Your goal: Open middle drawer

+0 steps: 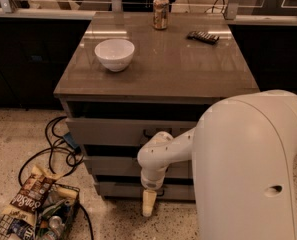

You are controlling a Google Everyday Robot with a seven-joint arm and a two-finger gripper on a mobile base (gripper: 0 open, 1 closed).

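Note:
The grey cabinet has three drawer fronts. The middle drawer (113, 166) is the second grey front and looks shut. Its centre, where the handle would sit, is hidden behind my arm's white wrist (155, 161). My gripper (149, 204) hangs downward with its cream tip in front of the lowest drawer (120, 189), just below the middle drawer and near the floor. The upper drawer (108, 131) shows part of a dark handle beside my arm.
On the cabinet top (188, 74) are a white bowl (114, 54), a can (160, 11) and a black remote (203, 36). Black cables (58, 144) and a wire basket of snack bags (35, 209) lie on the floor at left. My arm's large white housing (248, 169) fills the right.

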